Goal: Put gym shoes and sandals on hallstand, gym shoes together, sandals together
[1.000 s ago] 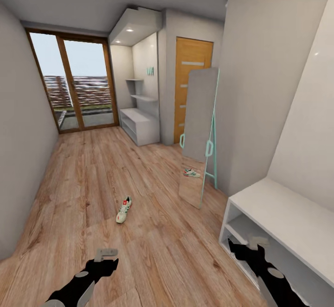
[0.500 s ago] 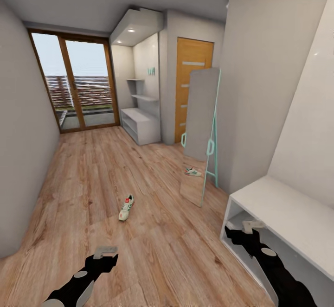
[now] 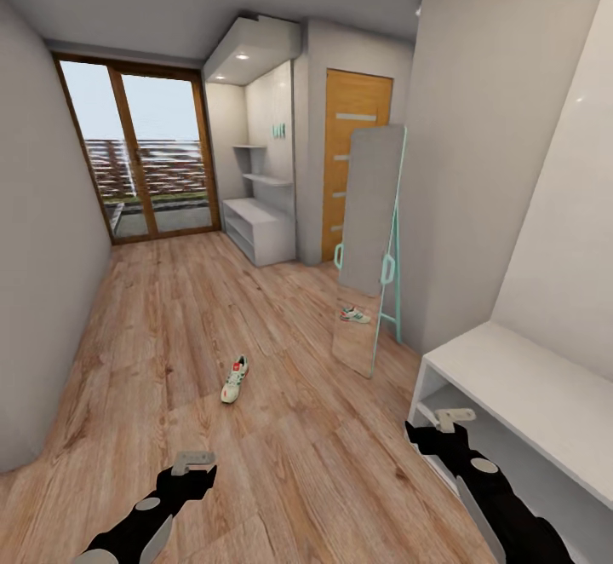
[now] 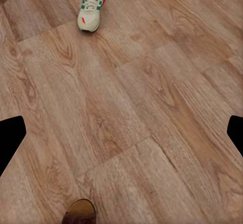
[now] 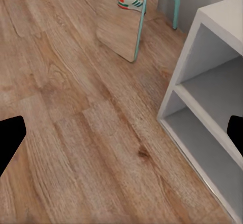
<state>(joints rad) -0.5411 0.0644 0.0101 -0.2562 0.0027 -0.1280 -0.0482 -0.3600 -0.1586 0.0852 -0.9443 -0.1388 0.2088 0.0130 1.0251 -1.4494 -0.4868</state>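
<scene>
One gym shoe (image 3: 232, 379) lies alone on the wood floor (image 3: 170, 317), well ahead of the left gripper (image 3: 192, 462). Its reflection shows in the leaning mirror (image 3: 368, 249). Both grippers are spread wide and empty (right gripper (image 3: 454, 417) near the shoe rack (image 3: 511, 376)).

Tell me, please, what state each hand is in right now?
Left hand: open, holding nothing.
Right hand: open, holding nothing.
</scene>
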